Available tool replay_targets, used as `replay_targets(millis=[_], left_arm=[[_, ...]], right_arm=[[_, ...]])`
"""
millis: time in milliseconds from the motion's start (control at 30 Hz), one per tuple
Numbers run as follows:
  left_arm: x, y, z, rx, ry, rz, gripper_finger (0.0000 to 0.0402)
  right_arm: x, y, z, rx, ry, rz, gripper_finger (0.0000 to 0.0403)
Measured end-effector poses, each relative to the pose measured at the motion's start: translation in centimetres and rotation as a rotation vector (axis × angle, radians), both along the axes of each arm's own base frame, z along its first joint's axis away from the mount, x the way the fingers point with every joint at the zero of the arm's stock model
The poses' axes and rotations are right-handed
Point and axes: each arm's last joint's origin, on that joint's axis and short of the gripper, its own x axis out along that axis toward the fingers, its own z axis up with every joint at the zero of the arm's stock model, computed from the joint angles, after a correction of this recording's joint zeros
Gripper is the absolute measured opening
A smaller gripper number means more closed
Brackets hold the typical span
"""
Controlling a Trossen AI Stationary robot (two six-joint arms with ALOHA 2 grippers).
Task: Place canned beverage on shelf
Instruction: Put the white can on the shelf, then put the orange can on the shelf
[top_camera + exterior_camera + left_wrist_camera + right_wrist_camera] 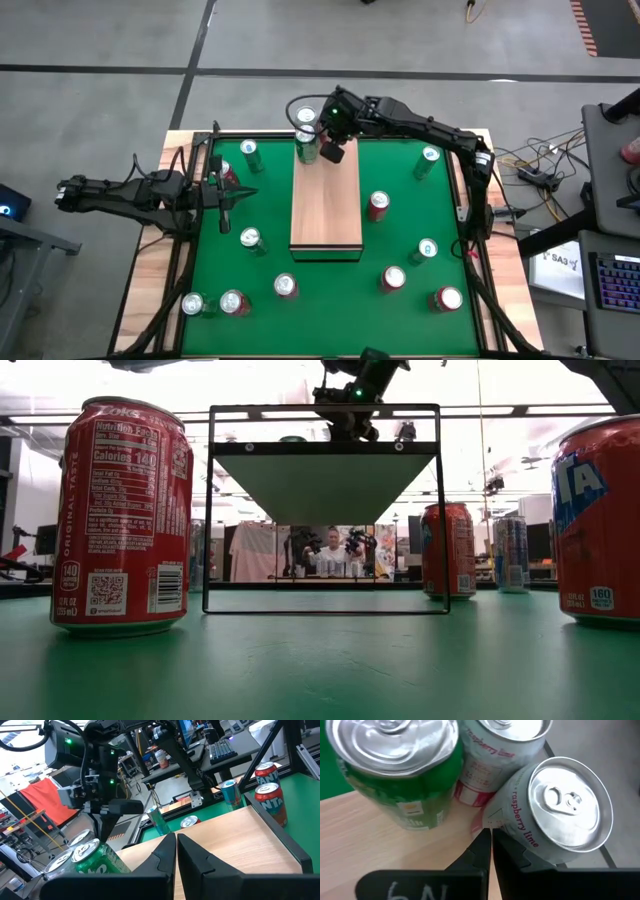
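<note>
The shelf (326, 205), a pale wooden board on a low dark frame (325, 450), stands mid-table. A green can (307, 151) stands upright on its far end and also shows in the wrist views (400, 770) (97, 860). Two white raspberry-lime cans (560, 810) (492, 750) stand right beside it. My right gripper (489, 837) is shut just above the board's far end, next to these cans (107, 827). My left gripper (176, 845) (223, 205) is shut and empty, left of the shelf. My right gripper's shut fingertips (482, 842) point down between the green can and the nearer white can's side (507, 820). I cannot tell whether they touch either can.
Several red, green and white cans (377, 205) stand scattered on the green surface: near the front edge (285, 286), right of the shelf and at the left (250, 240). A red cola can (125, 515) stands close to the low camera. A pale wooden rim (150, 270) borders the surface.
</note>
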Motion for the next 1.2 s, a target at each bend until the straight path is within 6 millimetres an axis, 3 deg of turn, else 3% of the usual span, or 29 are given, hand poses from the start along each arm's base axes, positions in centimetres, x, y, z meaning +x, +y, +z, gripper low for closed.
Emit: replay_targets(millis=[333,500,700,867,1200], left_arm=[[0.0,0.0,0.0,0.0,0.0,0.0,0.0],[0.0,0.0,0.0,-0.005,0.0,0.0,0.0],[0.0,-0.1,0.0,-0.075,-0.011,-0.007,0.0],[0.0,-0.3,-0.2,-0.244,-0.011,-0.037,0.0],[1.2,-0.7,-2.6,-0.556,0.164,0.042,0.0]], right_arm=[[0.2,1.3,0.3,0.0,-0.002,0.029,0.0009],[-0.7,3.3,2.1,0.024,-0.013,0.037,0.0009],[-1.4,7.1,3.9,0.054,-0.041,0.082,0.0009],[-1.4,11.0,4.4,0.05,-0.045,0.192,0.0009],[-0.5,17.7,3.6,0.024,-0.052,0.402,0.0009]])
